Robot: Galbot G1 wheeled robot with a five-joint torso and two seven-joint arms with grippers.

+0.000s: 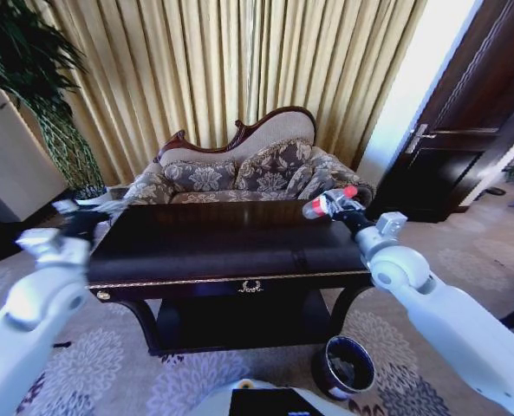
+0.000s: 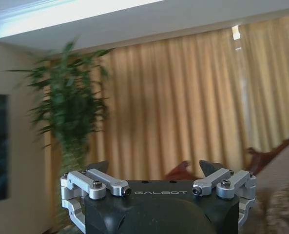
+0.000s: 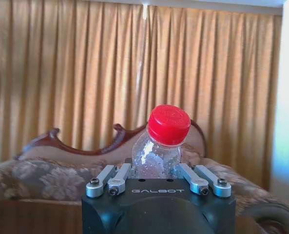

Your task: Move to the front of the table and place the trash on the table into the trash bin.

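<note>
While clamped at a tilt, bottle point(image 3: 163, 146) within right gripper point(image 3: 156, 170).

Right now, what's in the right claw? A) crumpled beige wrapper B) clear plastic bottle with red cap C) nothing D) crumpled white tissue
B: the right claw is shut on the clear plastic bottle with the red cap, held above the dark glossy wooden table.

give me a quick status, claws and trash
Right claw shut on bottle, over table's right end. Left claw open, by its left end. Bin below right, nothing blocking.
</note>
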